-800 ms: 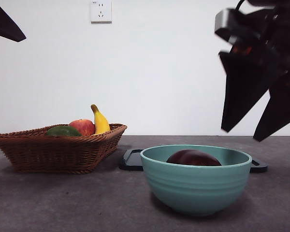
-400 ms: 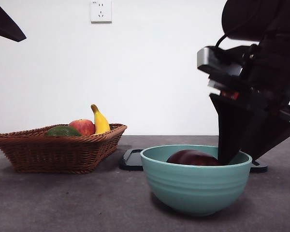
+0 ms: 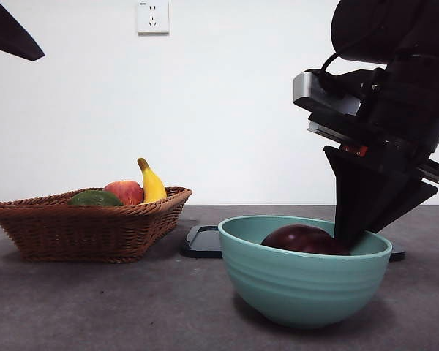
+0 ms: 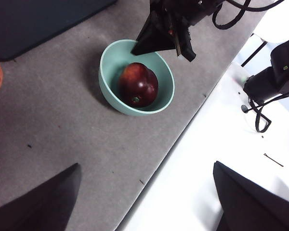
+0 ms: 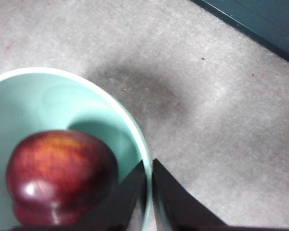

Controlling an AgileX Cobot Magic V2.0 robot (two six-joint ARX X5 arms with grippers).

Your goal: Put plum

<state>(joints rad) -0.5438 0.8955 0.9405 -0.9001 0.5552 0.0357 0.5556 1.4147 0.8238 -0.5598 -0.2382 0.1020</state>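
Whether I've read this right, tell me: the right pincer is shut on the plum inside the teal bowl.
Not quite. The right pincer is shut on the rim of the teal bowl, one jaw inside and one outside, not on the plum. The plum lies loose inside the bowl, beside the inner jaw. The right wrist view shows it.
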